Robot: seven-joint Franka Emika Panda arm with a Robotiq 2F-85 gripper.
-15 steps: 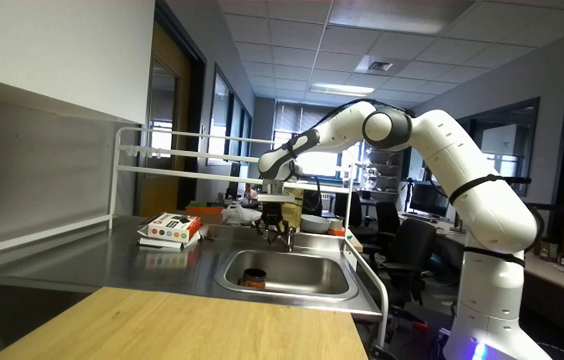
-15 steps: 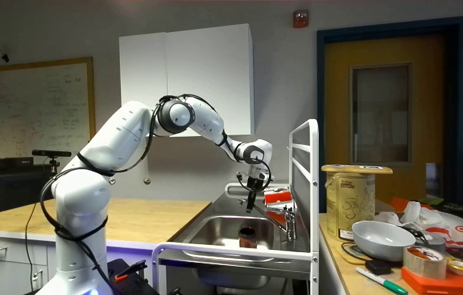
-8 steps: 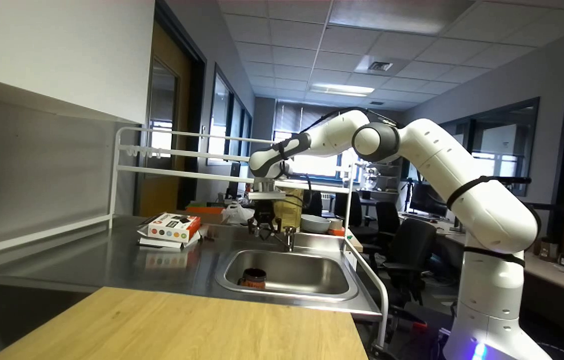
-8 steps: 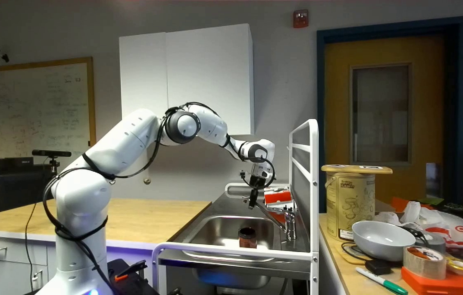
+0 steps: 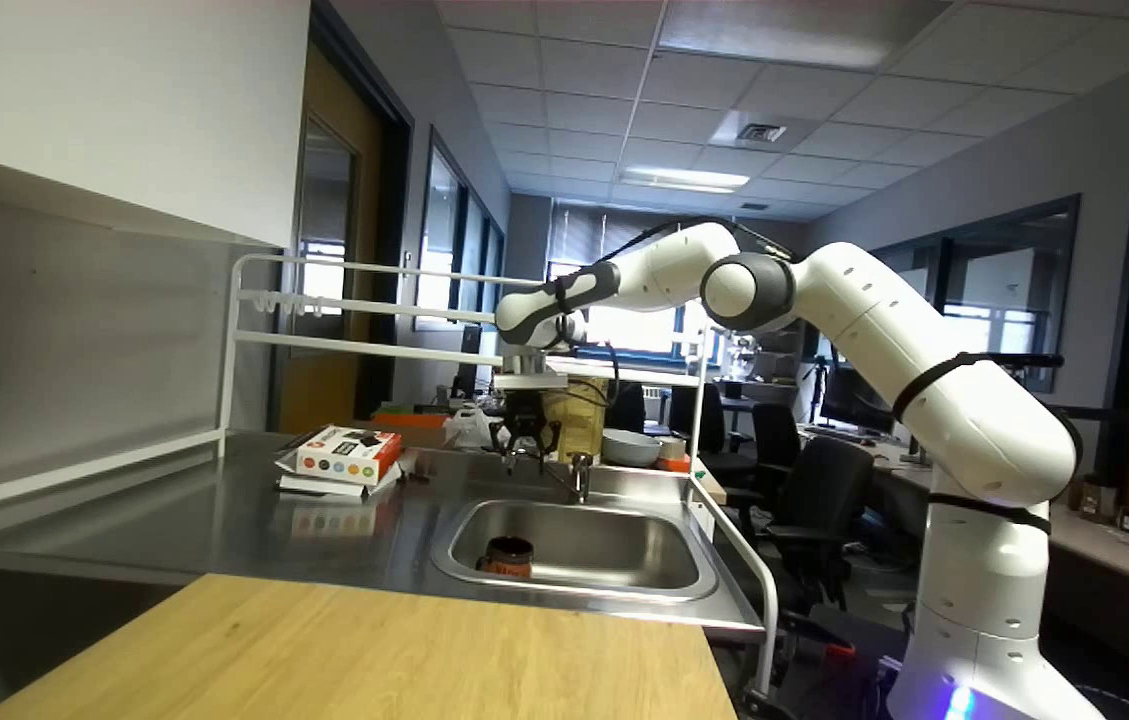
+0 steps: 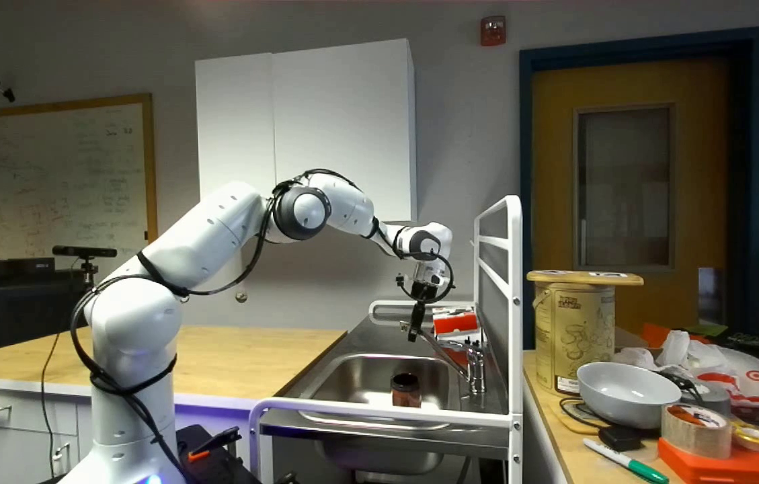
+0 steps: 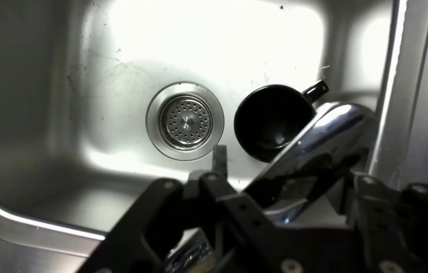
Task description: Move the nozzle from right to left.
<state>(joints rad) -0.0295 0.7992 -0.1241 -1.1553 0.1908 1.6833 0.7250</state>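
Tool [image 7: 282, 176] jaws apart, nozzle [image 7: 314, 146] loose btwn, not pinched | contact unclr | risk: nozzle slips out mid-swing, cause prob. tool too high or nr free end

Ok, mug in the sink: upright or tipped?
Upright: the wrist view looks down into the mug, and both exterior views show it mouth up. Contents: too dark inside to tell.

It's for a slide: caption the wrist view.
Open gripper at the spout, mug beside the drain in the sink.
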